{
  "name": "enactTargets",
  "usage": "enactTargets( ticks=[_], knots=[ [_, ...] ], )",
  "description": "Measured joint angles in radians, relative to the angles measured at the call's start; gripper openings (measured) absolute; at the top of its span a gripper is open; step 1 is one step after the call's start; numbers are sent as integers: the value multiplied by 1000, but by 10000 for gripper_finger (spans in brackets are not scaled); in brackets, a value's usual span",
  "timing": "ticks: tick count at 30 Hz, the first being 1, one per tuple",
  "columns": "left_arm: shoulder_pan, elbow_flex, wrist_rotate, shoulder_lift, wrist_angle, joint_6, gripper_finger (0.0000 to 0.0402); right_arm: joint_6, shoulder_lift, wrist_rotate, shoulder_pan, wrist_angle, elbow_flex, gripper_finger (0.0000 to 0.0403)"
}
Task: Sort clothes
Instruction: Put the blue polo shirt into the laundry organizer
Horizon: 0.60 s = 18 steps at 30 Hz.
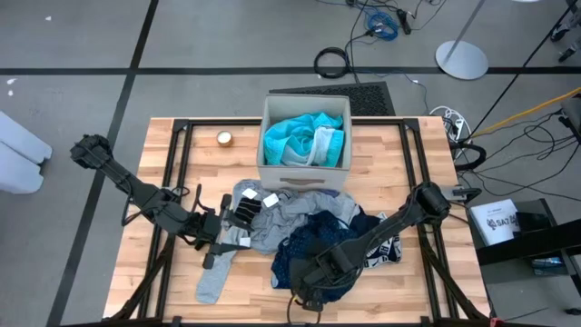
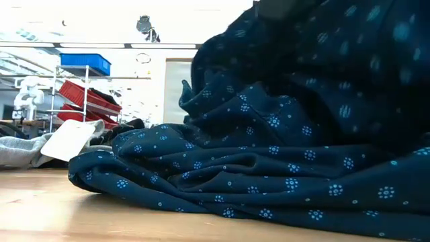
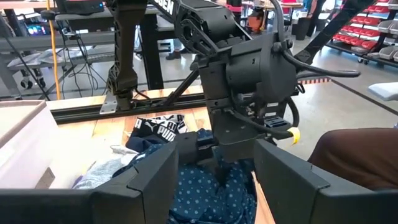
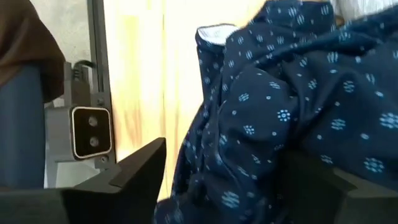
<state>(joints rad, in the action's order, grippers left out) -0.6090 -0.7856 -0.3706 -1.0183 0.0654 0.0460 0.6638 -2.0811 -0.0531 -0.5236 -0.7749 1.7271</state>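
A navy dotted garment [image 1: 318, 243] lies bunched on the table near the front, on top of a grey garment [image 1: 292, 214]; it fills the low view [image 2: 269, 175]. A black-and-white patterned piece [image 1: 388, 250] lies to its right and a grey sock [image 1: 214, 280] to its left. A turquoise garment [image 1: 300, 136] sits in the beige box [image 1: 272, 174]. My right gripper [image 1: 313, 272] is open, pointing down into the navy garment [image 4: 298, 93]. My left gripper [image 1: 238, 229] is open and empty at the pile's left edge, facing the right arm [image 3: 249, 74]. My right gripper comes at the navy dotted garment from above with its fingers apart. A fold of the cloth [image 4: 249, 143] lies between them and drapes over one finger, while the other finger [image 4: 134, 168] stands bare beside the cloth. The garment rests on the table, slack.
A small round object [image 1: 224, 138] lies left of the box. The table frame's black rails [image 1: 172, 182] run along both sides. A camera unit [image 4: 90, 132] sits at the front edge. A person in brown [image 3: 354, 155] is close to the table.
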Motion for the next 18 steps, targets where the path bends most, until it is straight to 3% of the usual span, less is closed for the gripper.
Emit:
enactTargets(
  ticks=[7,18],
  knots=[
    [0,0,1,0,0,0,219,-20,-66,1,-1,34,-10,299],
    [-1,0,3,0,-5,0,219,-69,-210,-10,-10,20,-3,298]
  ],
)
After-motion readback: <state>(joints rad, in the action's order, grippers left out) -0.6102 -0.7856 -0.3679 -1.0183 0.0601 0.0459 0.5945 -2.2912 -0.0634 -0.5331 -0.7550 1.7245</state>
